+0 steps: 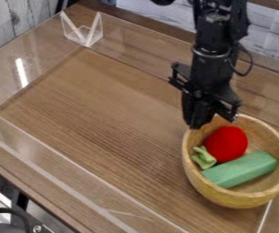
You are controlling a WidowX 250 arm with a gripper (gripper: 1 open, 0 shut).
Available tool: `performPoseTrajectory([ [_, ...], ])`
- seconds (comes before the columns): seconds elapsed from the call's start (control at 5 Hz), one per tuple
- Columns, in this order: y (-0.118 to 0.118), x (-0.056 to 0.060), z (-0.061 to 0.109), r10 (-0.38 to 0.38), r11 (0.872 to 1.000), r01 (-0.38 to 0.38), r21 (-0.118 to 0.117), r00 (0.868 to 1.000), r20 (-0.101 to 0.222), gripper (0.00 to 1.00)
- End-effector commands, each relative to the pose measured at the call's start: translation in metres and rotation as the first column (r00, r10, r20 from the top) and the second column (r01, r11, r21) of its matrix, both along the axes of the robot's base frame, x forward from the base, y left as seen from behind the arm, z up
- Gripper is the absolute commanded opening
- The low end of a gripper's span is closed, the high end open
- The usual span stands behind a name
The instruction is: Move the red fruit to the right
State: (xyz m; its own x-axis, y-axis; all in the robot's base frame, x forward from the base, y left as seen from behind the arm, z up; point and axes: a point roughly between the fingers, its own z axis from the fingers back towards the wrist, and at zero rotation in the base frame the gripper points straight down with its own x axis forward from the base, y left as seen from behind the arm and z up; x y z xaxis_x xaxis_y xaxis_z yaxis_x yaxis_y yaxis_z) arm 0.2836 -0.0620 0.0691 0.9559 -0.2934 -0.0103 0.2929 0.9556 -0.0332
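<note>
Wooden table; red fruit in bowl, cap lower-left; gripper closed, empty, above.

The wooden table is left bare across the left and centre of the frame, so free passage is offered there. It is bounded by clear plastic walls at the upper left and lower left. At lower right, room is taken by the wooden bowl, filled by the red fruit and a green block.
</note>
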Motion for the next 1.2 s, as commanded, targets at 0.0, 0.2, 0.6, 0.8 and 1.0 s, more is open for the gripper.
performPoseTrajectory([
  [0.0, -0.012, 0.007, 0.017, -0.013, 1.0, 0.014, -0.012, 0.999, 0.05, 0.0],
  [0.2, -0.023, 0.0, 0.021, -0.04, 0.999, 0.041, -0.017, 0.998, 0.046, 1.0],
  [0.6, -0.036, -0.012, 0.03, -0.074, 0.997, 0.075, -0.033, 0.996, 0.049, 0.0],
  [0.8, -0.031, -0.014, 0.035, -0.103, 0.994, 0.105, -0.039, 0.993, 0.051, 0.0],
  [1.0, -0.025, -0.015, 0.04, -0.12, 0.991, 0.123, -0.05, 0.992, 0.043, 0.0],
])
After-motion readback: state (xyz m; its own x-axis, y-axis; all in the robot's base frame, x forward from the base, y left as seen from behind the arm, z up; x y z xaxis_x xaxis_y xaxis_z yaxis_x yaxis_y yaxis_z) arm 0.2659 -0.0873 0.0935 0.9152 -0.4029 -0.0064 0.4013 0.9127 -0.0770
